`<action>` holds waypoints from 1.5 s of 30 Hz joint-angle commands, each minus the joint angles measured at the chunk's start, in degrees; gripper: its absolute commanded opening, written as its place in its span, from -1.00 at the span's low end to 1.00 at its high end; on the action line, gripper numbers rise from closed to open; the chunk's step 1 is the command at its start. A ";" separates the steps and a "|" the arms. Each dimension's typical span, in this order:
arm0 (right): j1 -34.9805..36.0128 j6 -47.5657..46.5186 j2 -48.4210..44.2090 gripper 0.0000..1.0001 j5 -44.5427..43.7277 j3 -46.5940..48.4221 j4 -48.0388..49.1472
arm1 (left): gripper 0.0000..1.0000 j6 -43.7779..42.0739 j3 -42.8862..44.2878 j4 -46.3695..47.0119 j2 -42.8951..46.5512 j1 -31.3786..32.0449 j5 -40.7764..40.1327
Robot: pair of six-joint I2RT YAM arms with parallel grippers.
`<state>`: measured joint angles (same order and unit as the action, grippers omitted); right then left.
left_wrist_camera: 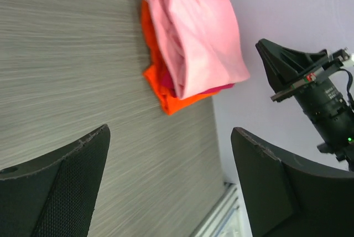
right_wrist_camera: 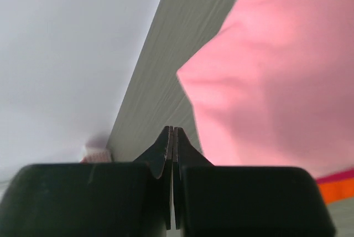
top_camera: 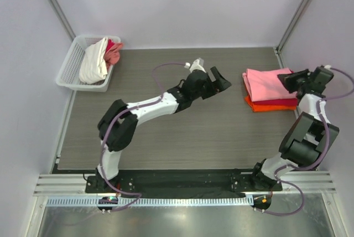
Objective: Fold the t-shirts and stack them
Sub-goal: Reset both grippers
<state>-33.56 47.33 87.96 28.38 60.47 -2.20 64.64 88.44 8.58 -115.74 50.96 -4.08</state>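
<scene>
left claw (top_camera: 217,82) gaping wide, gripping nothing, right claw (right_wrist_camera: 173,133) sitting closed, empty, beside folded salmon-pink cloth t-shirt (top_camera: 265,83) lying on crimson cloth t-shirt (top_camera: 276,102) and orange cloth t-shirt (top_camera: 265,107)

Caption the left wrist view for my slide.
Open left hand faces pink t-shirt stacked on crimson t-shirt and orange t-shirt, right hand alongside.

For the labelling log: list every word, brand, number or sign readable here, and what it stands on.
None can be read.
The stacked t-shirts and the basket show no print.
The right wrist housing shows only small lights, no legible marking.
</scene>
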 commanded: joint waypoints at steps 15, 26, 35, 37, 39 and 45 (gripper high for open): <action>7.63 23.77 22.07 -0.98 6.51 -15.02 57.38 | 0.86 -18.32 -29.37 -7.78 31.01 -7.63 -10.33; 3.68 21.14 17.08 -0.98 9.32 -14.50 52.04 | 0.94 -20.96 -38.61 -10.25 40.42 -7.63 -15.34; -2.82 16.04 10.91 -0.97 5.91 -13.87 41.39 | 0.99 -22.36 -44.14 -12.01 47.53 -7.63 -18.68; -3.18 16.04 14.40 -0.98 4.06 -15.54 43.49 | 0.99 -22.98 -45.72 -12.01 48.68 -7.72 -19.65; -3.96 18.83 18.36 -0.98 3.52 -16.95 49.01 | 0.99 -23.86 -46.52 -12.44 50.08 -7.63 -20.00; -5.29 28.17 29.38 -0.98 4.93 -18.98 69.17 | 0.99 -21.24 -49.42 -15.33 52.72 -8.24 -22.73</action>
<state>-37.74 69.19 115.98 34.00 42.17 58.30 42.22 39.92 -4.99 -65.23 43.13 -23.00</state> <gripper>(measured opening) 0.023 0.994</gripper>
